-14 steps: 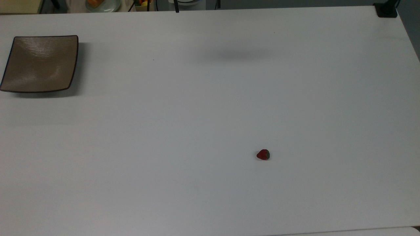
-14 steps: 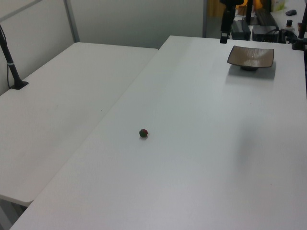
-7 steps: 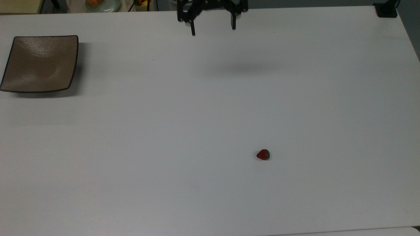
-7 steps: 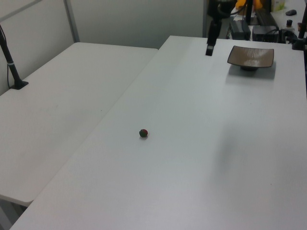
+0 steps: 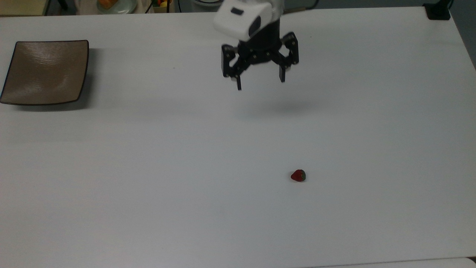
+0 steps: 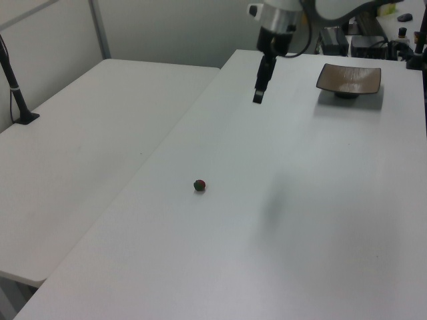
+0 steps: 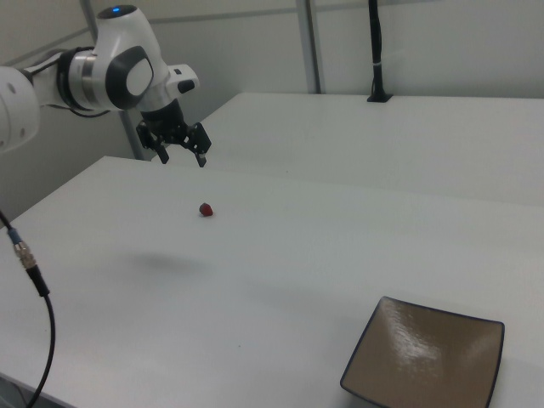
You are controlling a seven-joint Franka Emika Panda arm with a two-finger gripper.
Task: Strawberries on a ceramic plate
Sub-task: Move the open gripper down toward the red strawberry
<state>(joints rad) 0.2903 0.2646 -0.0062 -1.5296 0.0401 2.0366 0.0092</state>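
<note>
The white surface (image 5: 148, 167) carries everything. The square ceramic plate (image 5: 45, 72) sits bare at the top view's far left. The arm's end effector (image 5: 260, 83) hangs above the surface, fingers spread and holding nothing, pointing down. The strawberry (image 5: 298, 175) lies well apart from both, not yet picked up; the whole task remains.

The tabletop (image 5: 148, 186) is seen from straight above in the top view, nearly edge to edge. In the left view it is looked along from high beyond one end, with the ceramic plate (image 6: 349, 79) at the far end. In the right view it is viewed from the opposite end at a lower angle, the ceramic plate (image 7: 425, 361) nearest. The strawberry (image 5: 298, 175) and the pincer (image 5: 260, 84) are shared by all three views.
</note>
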